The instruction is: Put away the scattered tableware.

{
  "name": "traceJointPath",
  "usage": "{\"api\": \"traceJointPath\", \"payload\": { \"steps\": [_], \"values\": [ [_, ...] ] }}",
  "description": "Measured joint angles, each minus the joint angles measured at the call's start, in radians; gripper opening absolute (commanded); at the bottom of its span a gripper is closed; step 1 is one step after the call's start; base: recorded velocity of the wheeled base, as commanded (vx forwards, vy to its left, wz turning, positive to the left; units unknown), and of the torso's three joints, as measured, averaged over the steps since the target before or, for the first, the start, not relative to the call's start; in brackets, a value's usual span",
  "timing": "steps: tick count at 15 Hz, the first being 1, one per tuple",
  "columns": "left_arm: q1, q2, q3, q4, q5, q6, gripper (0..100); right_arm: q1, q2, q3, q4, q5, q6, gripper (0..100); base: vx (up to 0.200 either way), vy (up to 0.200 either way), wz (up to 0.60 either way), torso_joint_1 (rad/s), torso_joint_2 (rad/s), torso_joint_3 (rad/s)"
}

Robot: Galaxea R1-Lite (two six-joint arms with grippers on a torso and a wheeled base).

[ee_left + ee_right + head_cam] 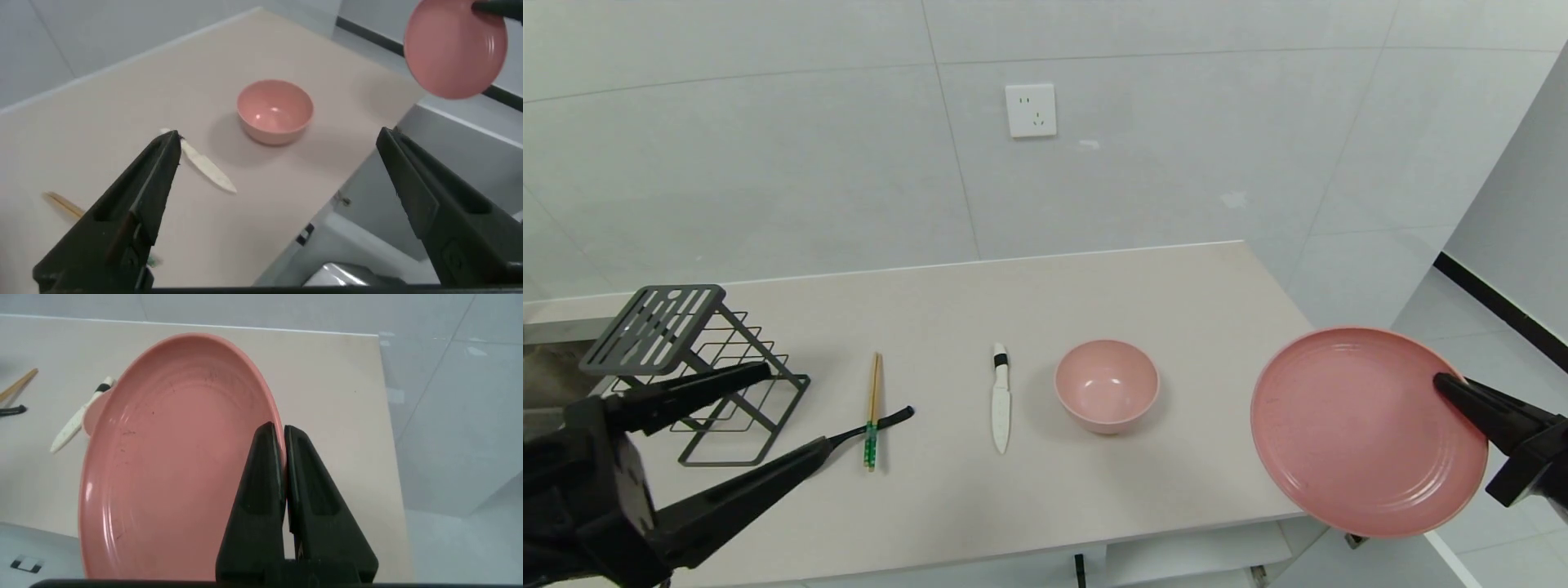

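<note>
My right gripper [1445,384] is shut on the rim of a pink plate [1356,433], which it holds tilted in the air past the table's right edge. The right wrist view has the fingers [265,482] pinching the plate [172,474]. On the table stand a pink bowl [1107,385], a white knife [1001,398] to its left, and a pair of chopsticks [874,408] further left. My left gripper [837,394] hangs open at the front left, one fingertip near the chopsticks. Its wrist view shows the bowl [275,110], knife [208,167] and plate [453,49].
A dark wire rack [686,367] with a slotted top stands at the table's left end, right behind my left gripper. The beige table [1176,294] backs onto a tiled wall with a socket [1031,109]. Floor drops away to the right of the table.
</note>
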State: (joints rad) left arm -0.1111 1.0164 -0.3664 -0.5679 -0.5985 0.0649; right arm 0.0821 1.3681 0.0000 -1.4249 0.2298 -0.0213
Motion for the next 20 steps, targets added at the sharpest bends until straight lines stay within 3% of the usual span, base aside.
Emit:
{"api": "traceJointPath", "payload": {
  "steps": [5,9,11,13,15,16,17,19,20],
  "values": [
    [-0.057,0.183,-0.021,-0.067,-0.013,0.064,100,-0.001,0.019,0.000,0.007,0.000,0.000,0,0.000,0.000,0.00,0.000,0.00,0.000],
    [-0.111,0.310,-0.057,-0.110,0.016,0.076,100,-0.001,0.034,0.000,0.007,0.000,0.000,0,0.000,0.000,0.00,0.000,0.00,0.000],
    [-0.152,0.351,-0.101,-0.118,0.060,0.089,100,0.000,0.036,0.000,0.009,0.000,0.000,0,0.000,0.000,0.00,0.000,0.00,0.000],
    [-0.194,0.393,-0.153,-0.115,0.127,0.085,100,0.000,0.037,0.000,0.009,0.000,0.000,0,0.000,0.000,0.00,0.000,0.00,0.000],
    [-0.224,0.453,-0.206,-0.116,0.157,0.077,100,0.000,0.037,0.000,0.009,0.000,0.000,0,0.000,0.000,0.00,0.000,0.00,0.000],
    [-0.237,0.489,-0.236,-0.118,0.176,0.062,100,0.000,0.036,0.000,0.009,-0.001,0.000,0,0.000,0.000,0.00,0.000,0.00,0.000],
    [-0.251,0.527,-0.273,-0.120,0.203,0.022,100,-0.001,0.035,0.000,0.009,-0.001,0.000,0,0.000,0.000,0.00,0.000,0.00,0.000],
    [-0.292,0.585,-0.339,-0.117,0.233,-0.147,100,-0.001,0.032,0.000,0.009,-0.001,0.004,0,0.000,0.000,0.00,0.000,0.00,0.000],
    [-0.315,0.612,-0.367,-0.113,0.245,-0.196,100,-0.001,0.030,0.000,0.009,-0.001,0.006,0,0.000,0.000,0.00,0.000,0.00,0.000]
  ]
}}
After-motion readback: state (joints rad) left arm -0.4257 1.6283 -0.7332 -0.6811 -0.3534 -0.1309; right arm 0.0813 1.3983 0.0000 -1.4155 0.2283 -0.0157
